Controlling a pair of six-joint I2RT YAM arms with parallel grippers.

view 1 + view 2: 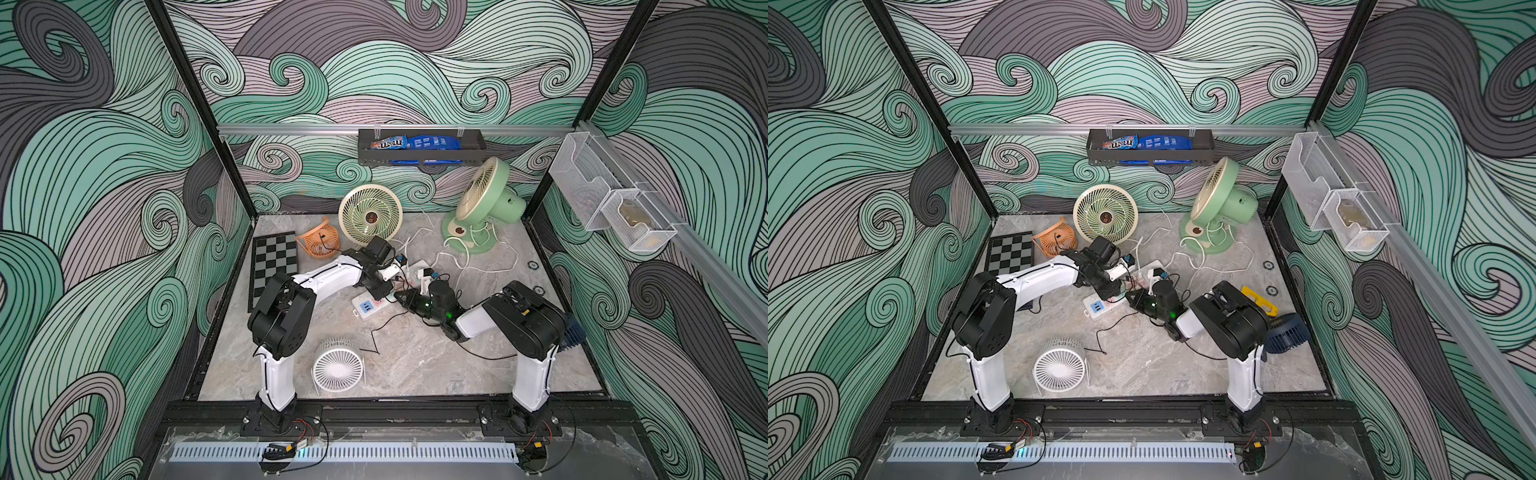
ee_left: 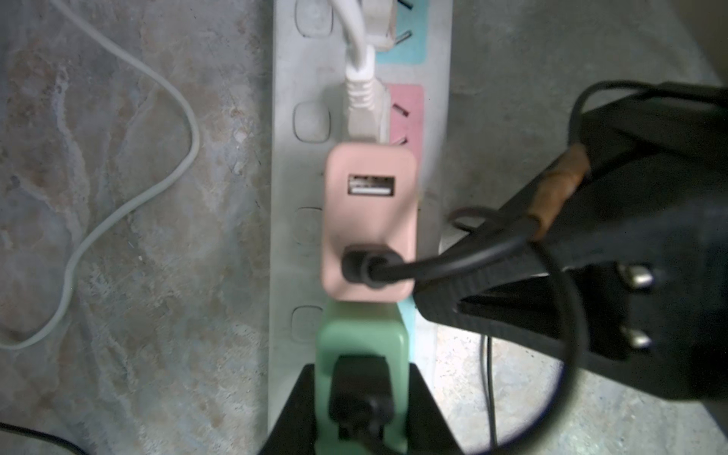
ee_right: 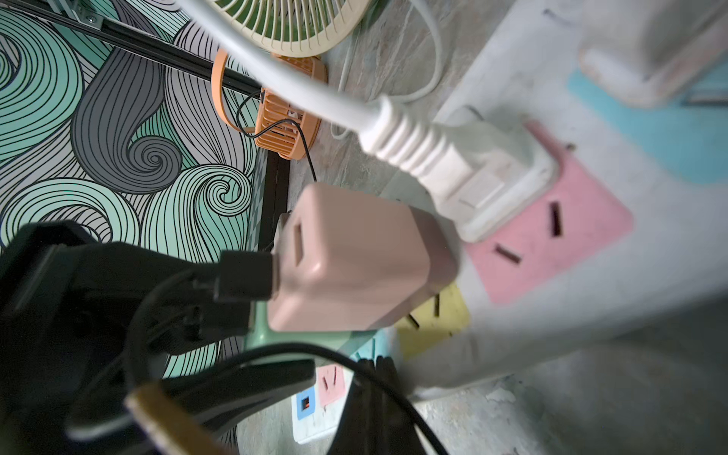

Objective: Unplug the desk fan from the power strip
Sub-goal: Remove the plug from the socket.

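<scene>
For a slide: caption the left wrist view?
Left gripper grips the green adapter on the power strip, beside a pink adapter.

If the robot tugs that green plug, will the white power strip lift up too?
Probably it would try: the power strip looks light plastic, loose on the table. The right gripper, shut, seems pressed on its edge, which should hold it. The plugged-in white cord looks floppy, so little anchoring.

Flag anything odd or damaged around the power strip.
The black cable from the pink adapter appears to loop around the right pincer, a likely snag if that arm pulls away. The power strip looks scuffed and grimy. No visible breakage.
</scene>
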